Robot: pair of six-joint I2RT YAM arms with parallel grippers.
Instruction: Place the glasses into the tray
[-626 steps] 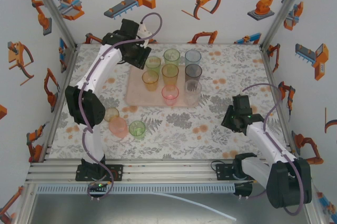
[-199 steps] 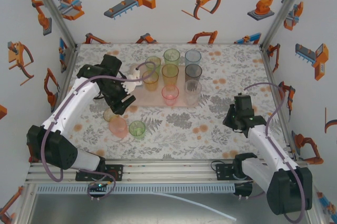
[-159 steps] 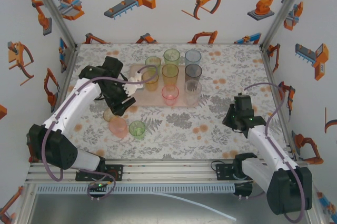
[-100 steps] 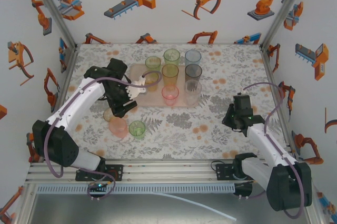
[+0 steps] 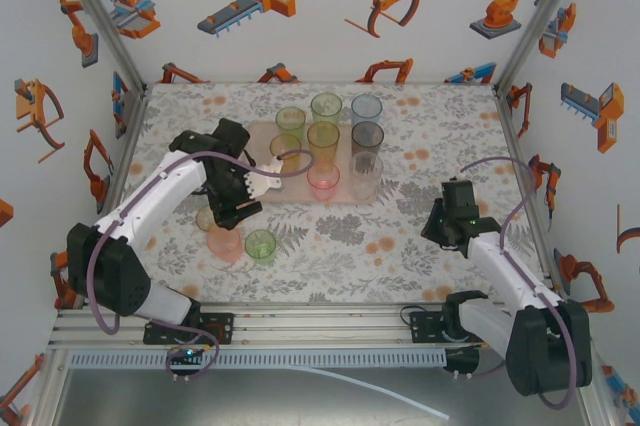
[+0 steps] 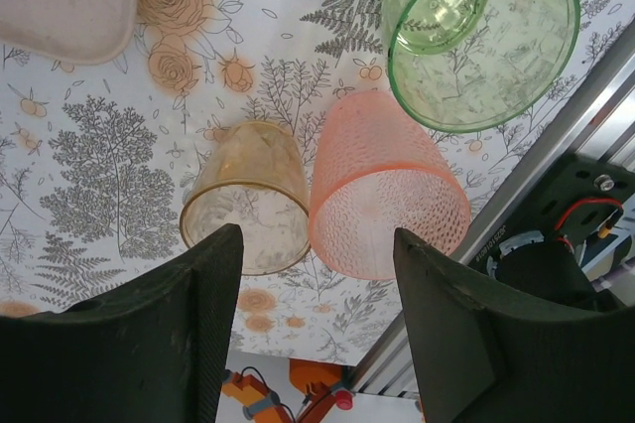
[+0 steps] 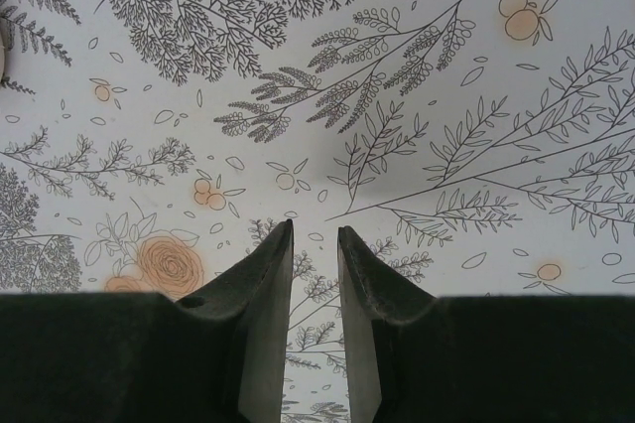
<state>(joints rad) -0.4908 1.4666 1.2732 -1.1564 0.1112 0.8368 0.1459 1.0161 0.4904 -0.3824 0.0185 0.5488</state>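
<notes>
I'm bringing the left pincer (image 6: 317,239) back from the tray (image 5: 295,189), half-open and empty, down over the amber tumbler (image 6: 248,200) beside the pink tumbler (image 6: 382,195), while the right pincer (image 7: 316,236) is idling, barely parted, empty.

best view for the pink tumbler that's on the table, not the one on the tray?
Left wrist. The pink tumbler is large and unobstructed there, its dotted texture clear, beside the amber tumbler. Top external shows the same tumbler small, next to a green tumbler. Right wrist faces the floral tabletop.

Left gripper (image 6: 313,244) wide, right gripper (image 7: 316,232) narrow
</notes>
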